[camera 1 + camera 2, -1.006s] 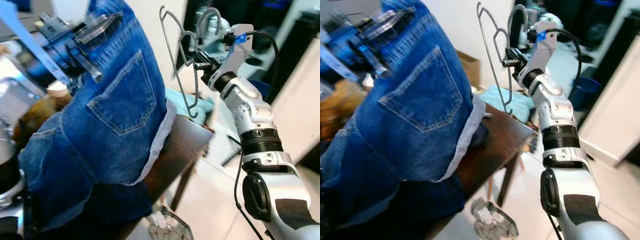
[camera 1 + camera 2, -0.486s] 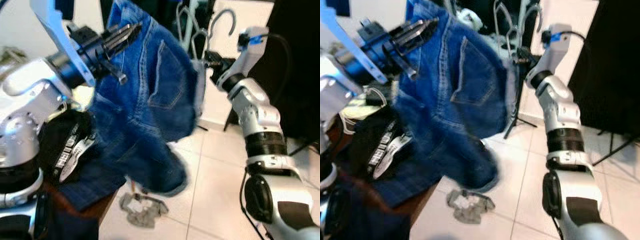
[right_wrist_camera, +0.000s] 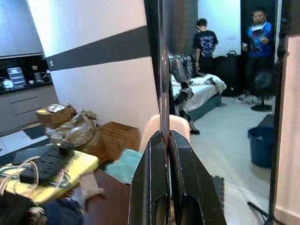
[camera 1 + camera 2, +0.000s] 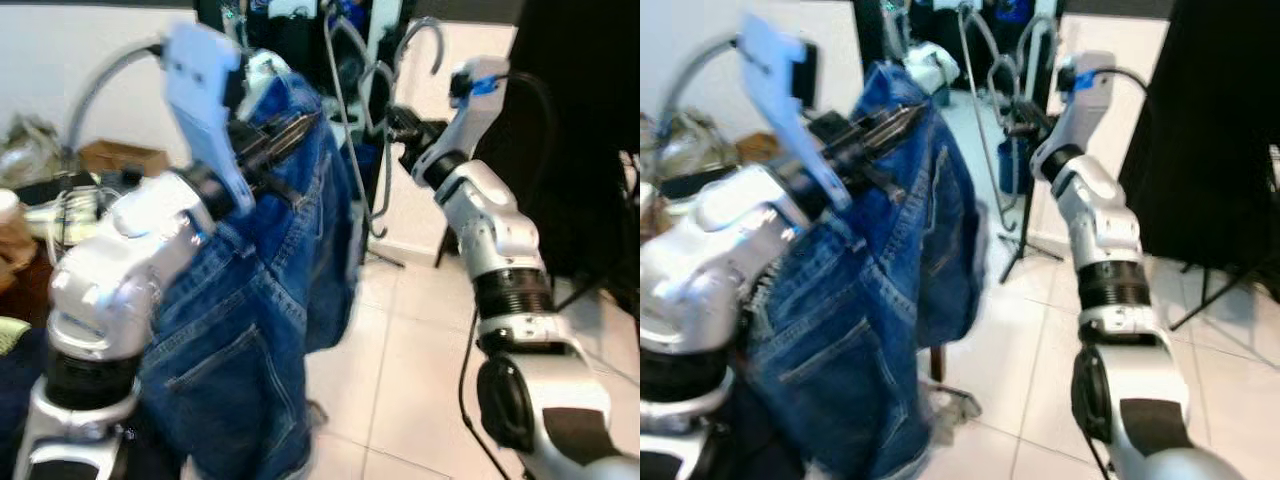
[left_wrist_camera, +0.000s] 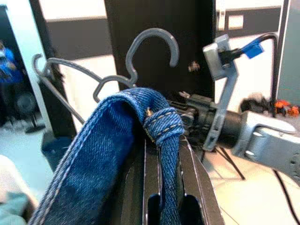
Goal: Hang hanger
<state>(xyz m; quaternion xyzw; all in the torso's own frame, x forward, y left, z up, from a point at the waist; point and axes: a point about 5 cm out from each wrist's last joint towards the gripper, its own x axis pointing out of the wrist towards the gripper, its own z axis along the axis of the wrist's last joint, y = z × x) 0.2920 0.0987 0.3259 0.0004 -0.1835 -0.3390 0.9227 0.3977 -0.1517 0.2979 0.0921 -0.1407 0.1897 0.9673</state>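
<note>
At nine o'clock of the head view, a cluttered table (image 4: 30,195) carrying cables and a cardboard box (image 4: 122,157) against the white wall. Raised before it, the left tool (image 5: 161,187), closed on the waistband of a pair of blue jeans (image 4: 260,330), belt-loop fold pinched between the two black fingers (image 5: 140,187). Soft, heavy denim, hanging in a long limp drop toward the tiled floor (image 4: 400,340); likely to swing and drag, so best kept gripped at the thick stitched band where the cloth will not slip.

Toward twelve o'clock, the grey wire hanger (image 4: 375,130), hook uppermost, just beside the jeans' top edge. Light, stiff and thin, probably slick and apt to twist in a pinch; firmest hold judged to be low on the neck, beneath the hook. At one o'clock, the right tool (image 3: 164,173), shut on the hanger's wire, which runs straight up between its fingers.

Behind the hanger, a dark stand (image 4: 385,255) with legs on the floor and a blue bucket (image 3: 265,145), both near the likely path. At three o'clock, a black door (image 4: 590,130). Far off in the right wrist view, a bed (image 3: 197,89) and two people standing.
</note>
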